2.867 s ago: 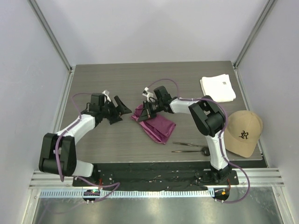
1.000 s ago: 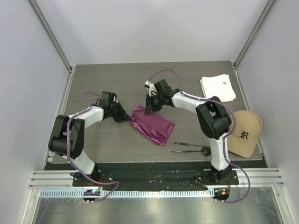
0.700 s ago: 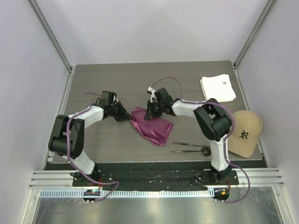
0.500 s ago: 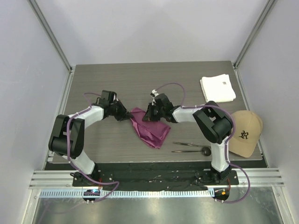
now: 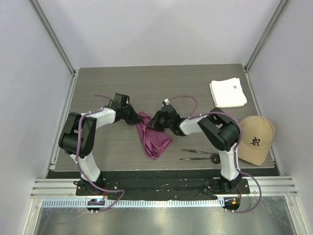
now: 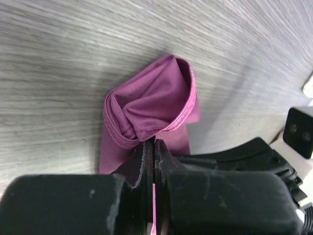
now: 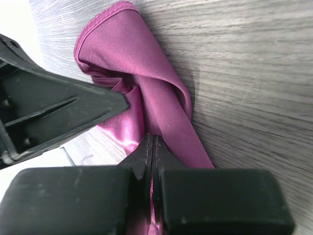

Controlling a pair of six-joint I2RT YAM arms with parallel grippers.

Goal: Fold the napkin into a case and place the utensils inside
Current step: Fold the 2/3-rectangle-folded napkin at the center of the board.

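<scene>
Pinching the bunched napkin [image 5: 155, 139] at its far end, left jaws and right jaws are both clamped shut on cloth, probably to fold it into a case on the worktop [image 5: 186, 83]; utensils [image 5: 198, 158] lie nearby.

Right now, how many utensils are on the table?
2. Both lie side by side near the front edge, left of the cap: a thin piece and, nearer, the spoon.
</scene>
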